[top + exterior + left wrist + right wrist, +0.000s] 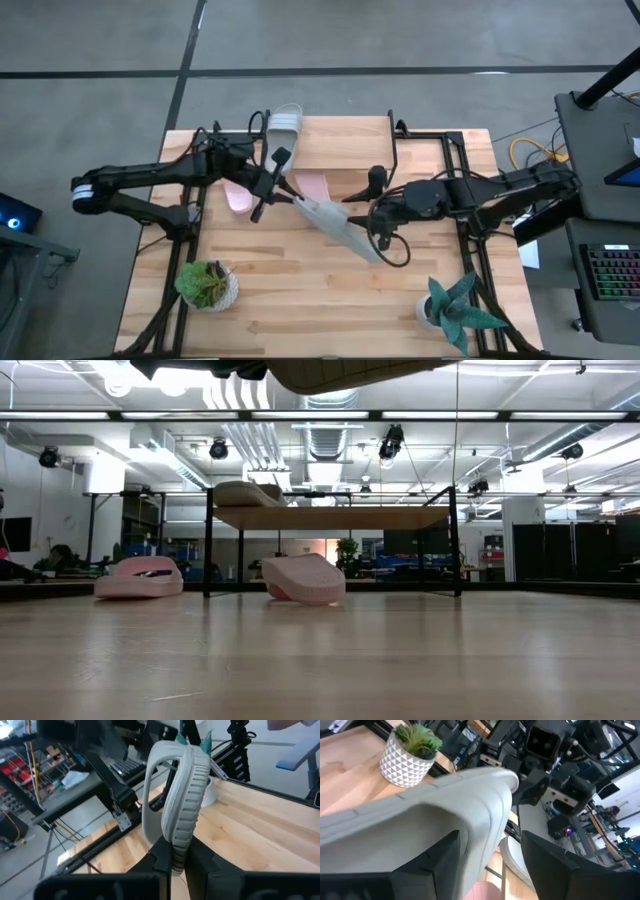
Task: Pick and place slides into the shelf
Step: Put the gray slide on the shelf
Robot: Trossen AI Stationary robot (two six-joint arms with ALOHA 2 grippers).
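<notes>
A light grey slide [335, 225] hangs in the air between both grippers, turned on its edge [180, 785]; its sole shows at the top of the low view [340, 370]. My left gripper [283, 190] [172, 855] is shut on one end of it. My right gripper [368, 218] [490, 845] is open, with a finger on either side of the slide's middle [420, 805]. A second grey slide [283, 125] [248, 493] lies sole-down on the shelf's plank top [340, 145] [330, 517]. Two pink slides [140, 577] [303, 578] rest on the table, one under the shelf and one to the left of it. My left gripper pinches the grey slide's sole at its near end [175, 845] between the two fingers, coming from the table's left. The slide stands on edge, lifted clear of the table, and reaches away from the fingers toward the right arm. My right gripper: one finger [445, 855] lies close along the slide's side, and a gap shows at the other finger; I cannot tell whether it touches.
A potted plant [207, 285] [412, 752] stands near the table's near-left corner and a spiky plant [455, 310] near the near-right corner. Bare wood lies between them. The shelf's thin black frame [208, 545] stands along the far side.
</notes>
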